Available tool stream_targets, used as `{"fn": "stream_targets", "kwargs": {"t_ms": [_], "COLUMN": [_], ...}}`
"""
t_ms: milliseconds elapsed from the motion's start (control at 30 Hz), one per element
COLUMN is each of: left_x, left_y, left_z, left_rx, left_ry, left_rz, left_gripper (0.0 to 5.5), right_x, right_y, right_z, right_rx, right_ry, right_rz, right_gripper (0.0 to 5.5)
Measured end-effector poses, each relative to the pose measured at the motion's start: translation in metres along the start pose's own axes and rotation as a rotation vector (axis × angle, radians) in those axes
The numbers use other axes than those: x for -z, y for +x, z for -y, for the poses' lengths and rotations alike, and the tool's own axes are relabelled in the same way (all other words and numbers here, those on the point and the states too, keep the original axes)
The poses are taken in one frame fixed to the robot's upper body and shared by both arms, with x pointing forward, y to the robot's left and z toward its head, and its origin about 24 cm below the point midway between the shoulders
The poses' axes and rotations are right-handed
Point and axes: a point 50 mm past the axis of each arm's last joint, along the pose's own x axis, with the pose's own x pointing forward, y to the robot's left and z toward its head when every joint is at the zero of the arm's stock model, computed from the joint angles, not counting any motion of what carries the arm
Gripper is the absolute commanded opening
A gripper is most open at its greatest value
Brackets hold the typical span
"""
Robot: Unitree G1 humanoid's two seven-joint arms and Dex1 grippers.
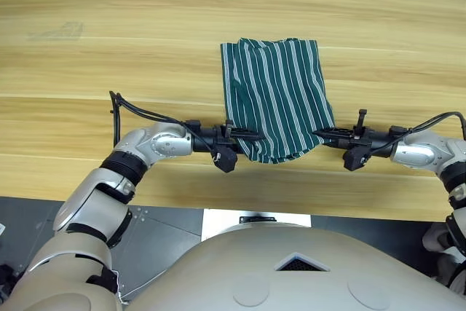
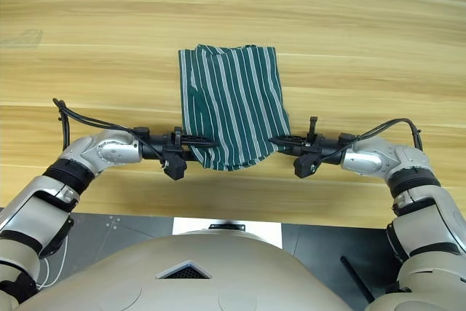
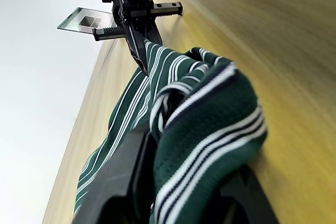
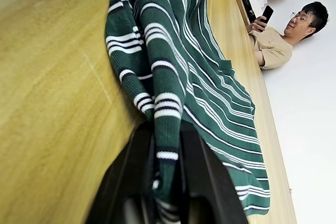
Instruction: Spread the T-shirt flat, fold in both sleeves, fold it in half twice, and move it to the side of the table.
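Your green, white-striped knit T-shirt [image 1: 275,92] lies near the front edge of the wooden table [image 1: 109,5], sleeves seemingly folded in. Your left gripper [image 1: 244,136] and right gripper [image 1: 324,135] each clamp a near corner. The halving folds and the move aside look left to do.

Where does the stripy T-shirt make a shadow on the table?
Left eye view: only a thin, soft shadow on the table along the near edge of the T-shirt. Left wrist view: a darker patch under the bunched fold. Right wrist view: a dim strip beside the hanging cloth.
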Motion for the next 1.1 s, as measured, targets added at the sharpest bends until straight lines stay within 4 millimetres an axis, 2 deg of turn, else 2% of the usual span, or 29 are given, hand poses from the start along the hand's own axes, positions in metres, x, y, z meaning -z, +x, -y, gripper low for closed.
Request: {"fn": "stream_targets", "kwargs": {"t_ms": [400,700,833,1100], "left_x": [0.002,0.007,0.002,-0.008], "left_y": [-0.004,-0.024,-0.031,-0.030], "left_z": [-0.003,0.014,0.024,0.031], "left_rx": [-0.063,-0.264,-0.261,-0.153], "left_ry": [-0.013,-0.315,-0.438,-0.478], "left_rz": [-0.004,-0.065,-0.055,0.004], "left_gripper": [0.16,0.16,0.10,0.09], "right_x": [0.001,-0.004,-0.012,-0.016], "right_y": [0.002,0.012,0.018,0.024], "right_z": [0.002,0.003,0.006,0.008], "right_rx": [0.005,0.100,0.115,0.071], "right_ry": [0.009,0.242,0.343,0.390], "right_rz": [0.001,-0.019,0.021,0.037], "right_gripper": [0.28,0.28,0.26,0.25]}}
